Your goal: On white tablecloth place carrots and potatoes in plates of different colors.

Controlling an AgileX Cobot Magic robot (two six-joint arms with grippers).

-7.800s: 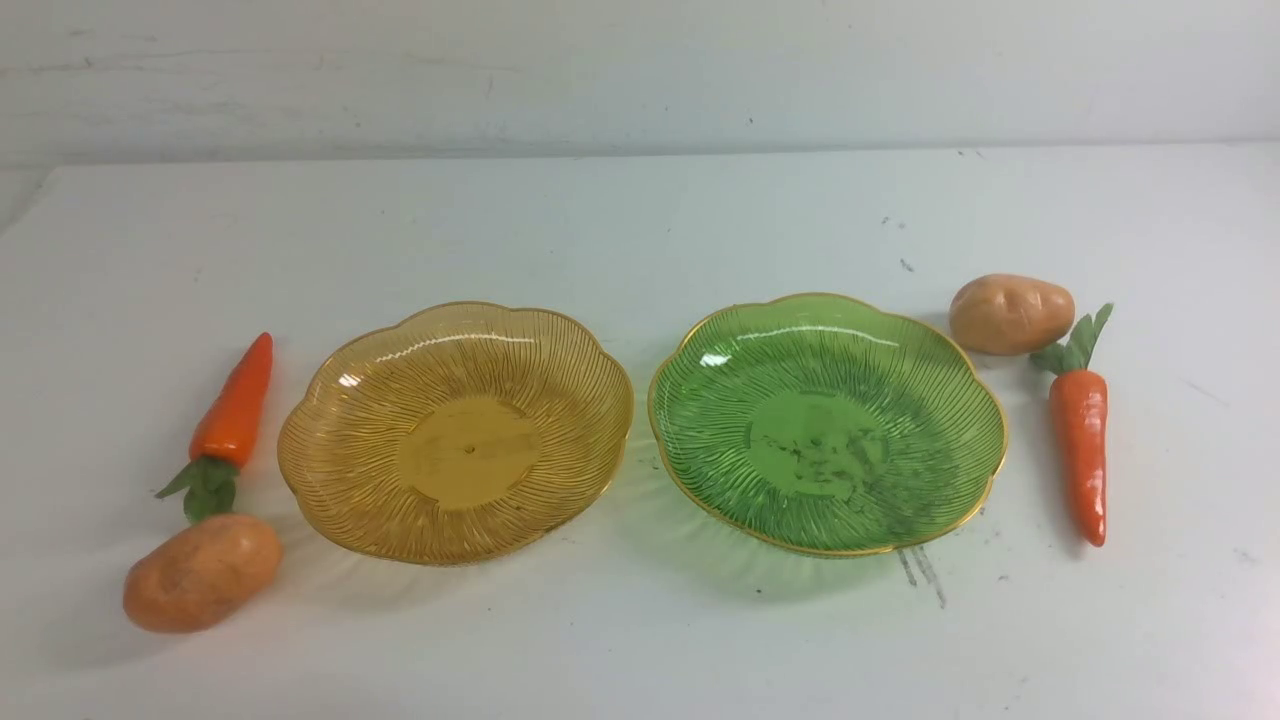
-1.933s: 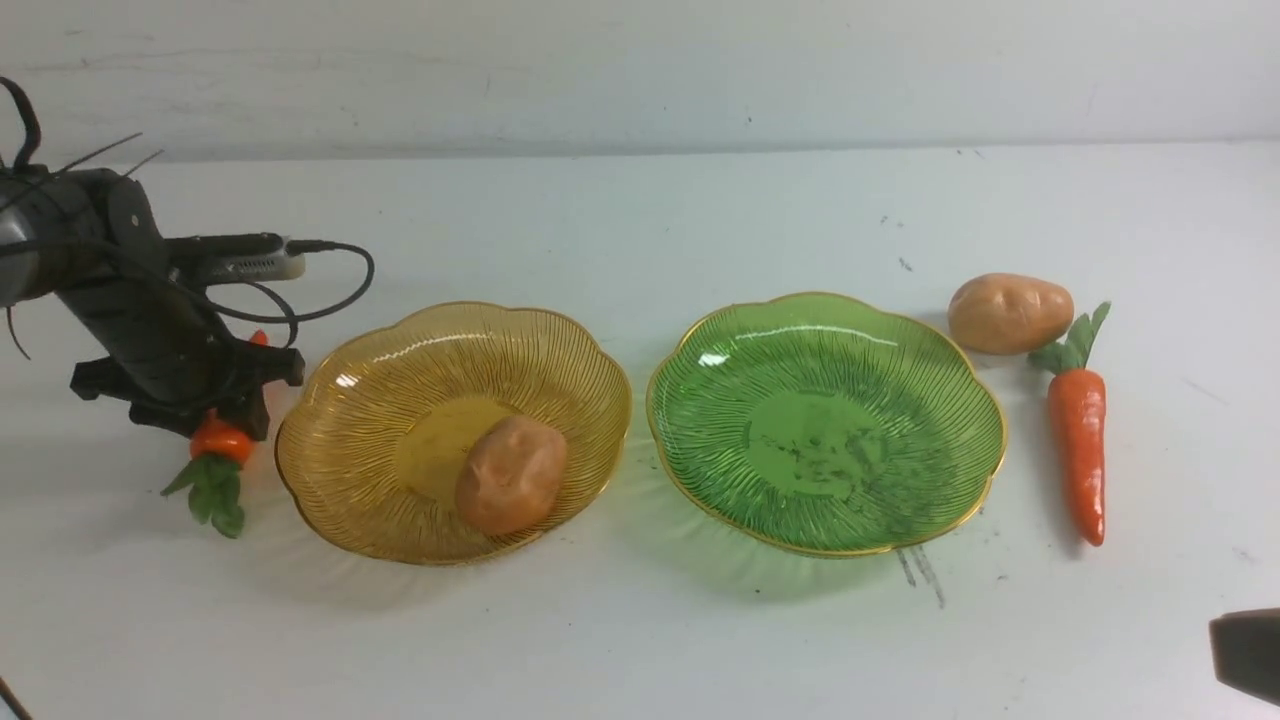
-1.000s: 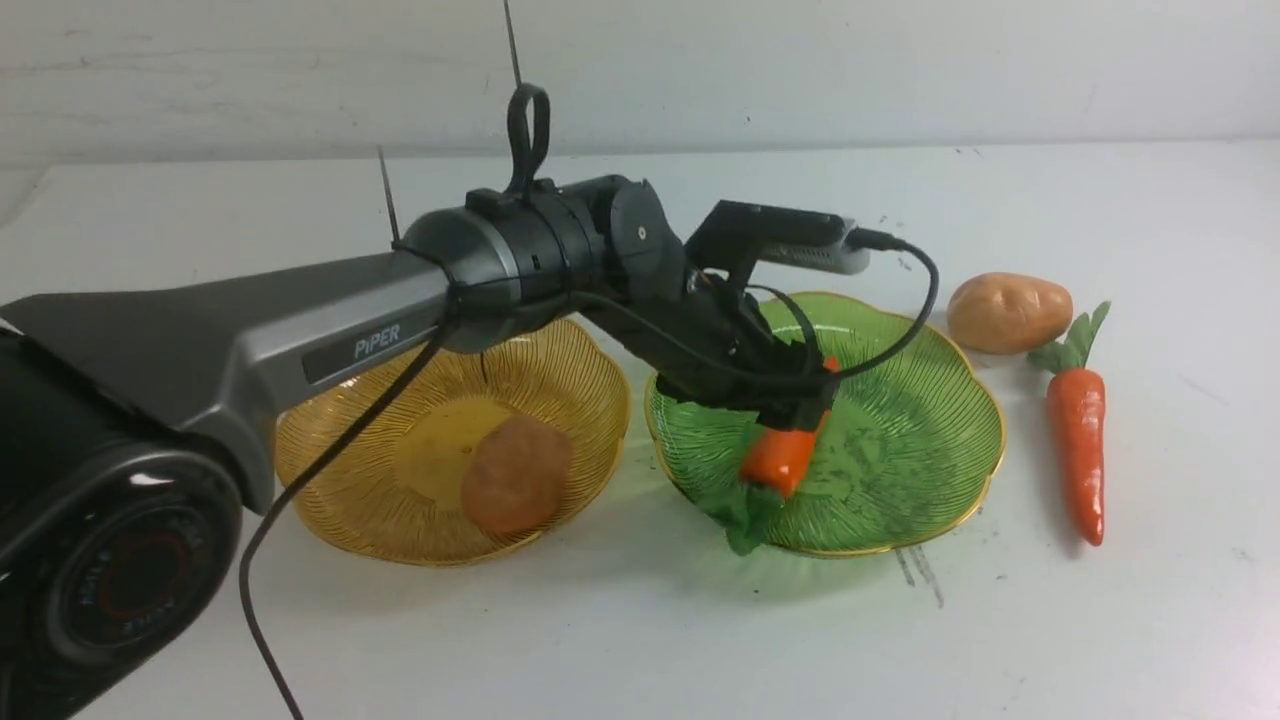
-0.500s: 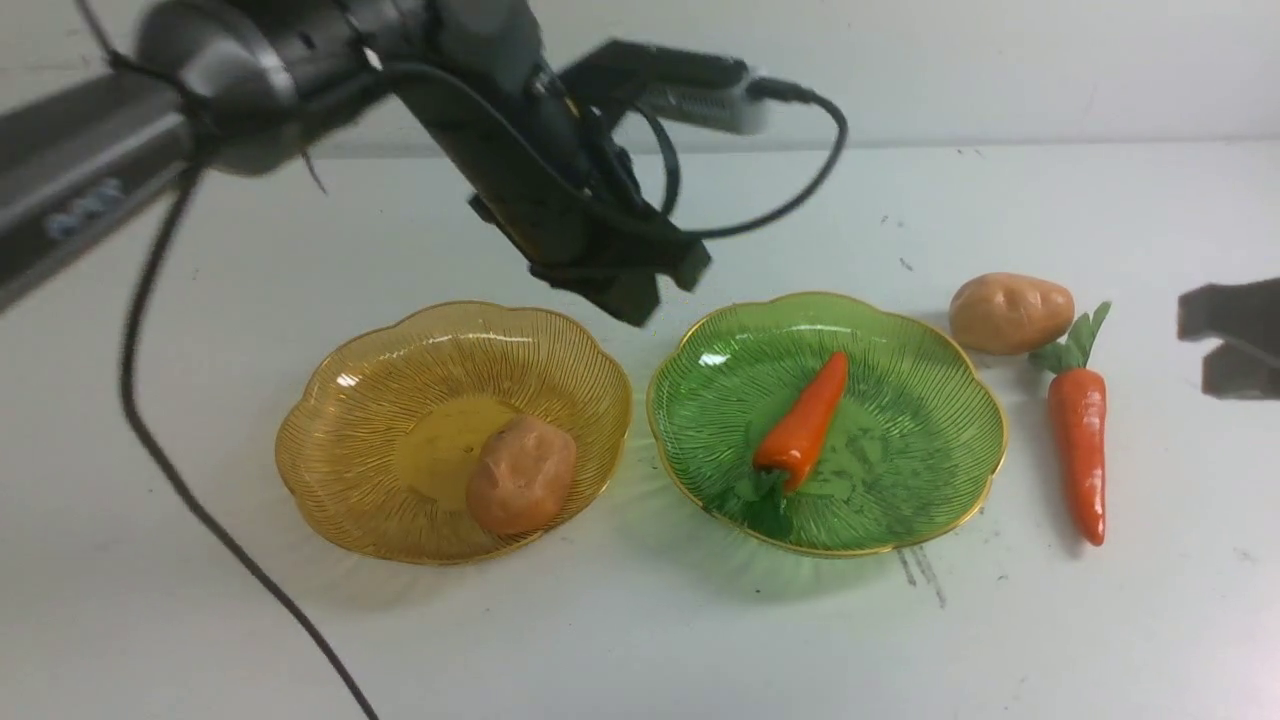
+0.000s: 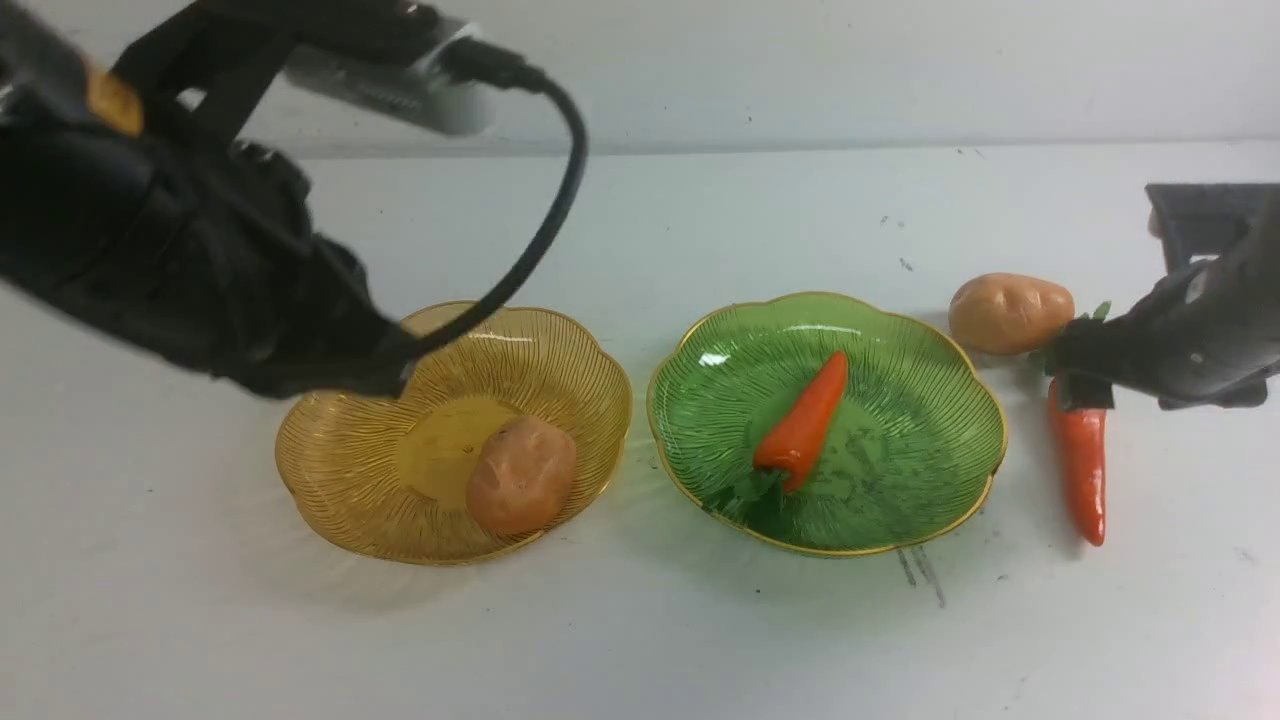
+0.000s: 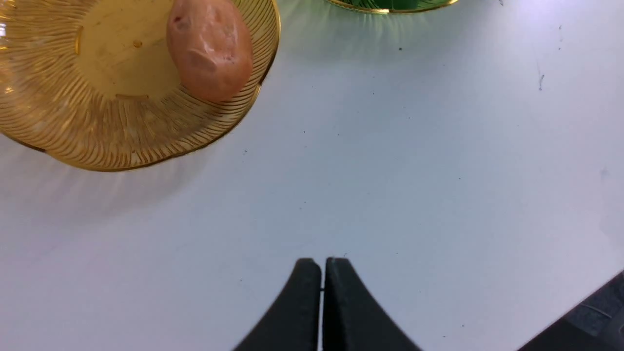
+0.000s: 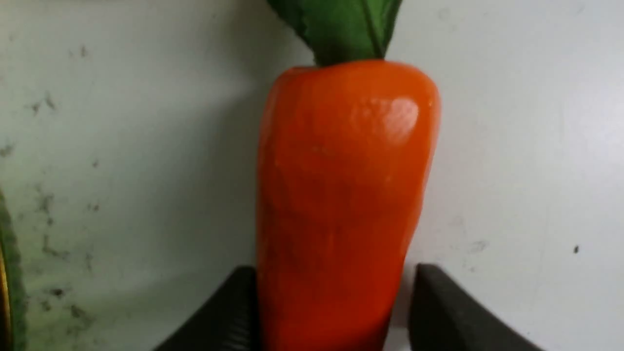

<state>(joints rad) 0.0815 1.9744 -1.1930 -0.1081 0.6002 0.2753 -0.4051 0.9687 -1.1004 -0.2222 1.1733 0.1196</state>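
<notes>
- Lowered since earlier, the right gripper point(image 7: 331, 287) is set astride the carrot point(image 5: 1085, 470) beside the green plate point(image 5: 950, 400) — jaws apart.
- Left gripper point(image 6: 321, 268) is held closed.
- Carrot judged light, slick — best gripped at its thick end.

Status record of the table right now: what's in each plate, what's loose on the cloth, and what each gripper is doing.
amber plate: one potato inside
green plate: one carrot inside, leaves toward the camera
loose on white tablecloth: second potato and second carrot, both right of the green plate
left gripper: shut, empty
right gripper: open, jaws on either side of the second carrot near its leafy end
not yet placed: second potato, second carrot
</notes>
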